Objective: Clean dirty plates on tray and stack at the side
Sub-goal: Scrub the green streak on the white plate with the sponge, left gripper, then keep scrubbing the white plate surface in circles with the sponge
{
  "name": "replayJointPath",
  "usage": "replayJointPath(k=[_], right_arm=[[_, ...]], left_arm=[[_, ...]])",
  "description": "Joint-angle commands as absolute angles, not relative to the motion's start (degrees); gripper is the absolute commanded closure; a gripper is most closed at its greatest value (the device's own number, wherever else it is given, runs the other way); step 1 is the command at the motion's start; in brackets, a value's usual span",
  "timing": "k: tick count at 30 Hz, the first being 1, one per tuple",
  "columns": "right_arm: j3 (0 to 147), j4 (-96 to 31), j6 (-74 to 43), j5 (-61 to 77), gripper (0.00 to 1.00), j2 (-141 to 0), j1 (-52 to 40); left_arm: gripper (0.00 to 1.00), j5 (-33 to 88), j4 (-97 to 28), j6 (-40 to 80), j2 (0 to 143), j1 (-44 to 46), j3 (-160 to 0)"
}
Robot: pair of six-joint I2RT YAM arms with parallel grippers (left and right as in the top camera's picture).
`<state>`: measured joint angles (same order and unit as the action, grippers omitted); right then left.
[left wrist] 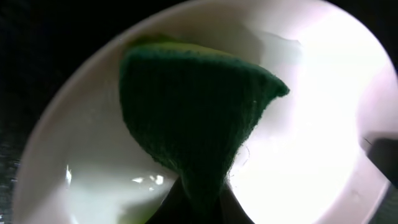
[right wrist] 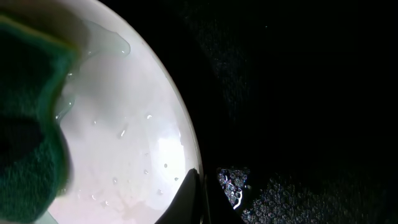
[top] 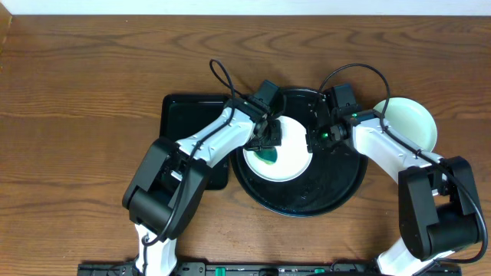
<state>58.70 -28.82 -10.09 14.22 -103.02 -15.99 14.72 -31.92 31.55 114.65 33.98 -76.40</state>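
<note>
Wooden table [top: 77, 92] bore a large round black tray [top: 337, 192] near its middle; left gripper [top: 268, 142] pinched a green sponge [left wrist: 193, 112], right gripper [top: 316, 138] clamped the rim of a white round plate [top: 295, 162]

A dark green scouring sponge [left wrist: 193, 112] with a thin yellow layer along its top edge lies pressed against the inside of a glossy white round plate [left wrist: 311, 155]. The sponge narrows to a point at the bottom of the view, where the left arm's dark fingers [left wrist: 169, 210] pinch it. A wet film glistens on the plate above and below the sponge. A black surface [left wrist: 43, 37] surrounds the plate, and a dark blurred shape [left wrist: 380, 155] crosses the plate's right rim.
</note>
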Motion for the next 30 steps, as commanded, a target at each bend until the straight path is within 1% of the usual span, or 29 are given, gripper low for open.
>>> replayJointPath(k=[1,11,15,23,30], right_arm=[[58.3,-28.3,-10.7,15.3,0.99,-103.9,-16.6],[58.3,-28.2,-10.7,15.3,0.99,-103.9,-16.6],[58.3,-28.2,-10.7,15.3,0.99,-103.9,-16.6],[58.3,-28.2,-10.7,15.5,0.99,-103.9,-16.6],[58.3,-28.2,-10.7,15.5,0.99,-103.9,-16.6]], left_arm=[[0.93,22.1,-32.2,32.1,113.3,33.1,-75.2],[0.93,21.9,-32.2,32.0,100.7,30.9,-75.2],[0.93,19.0,-32.5,31.2,97.6,30.9,-75.1],[0.93,12.6,-34.0,31.2,100.0,31.5,-74.4],[0.92,7.7,-34.0,31.2,105.4,32.2,-74.0]])
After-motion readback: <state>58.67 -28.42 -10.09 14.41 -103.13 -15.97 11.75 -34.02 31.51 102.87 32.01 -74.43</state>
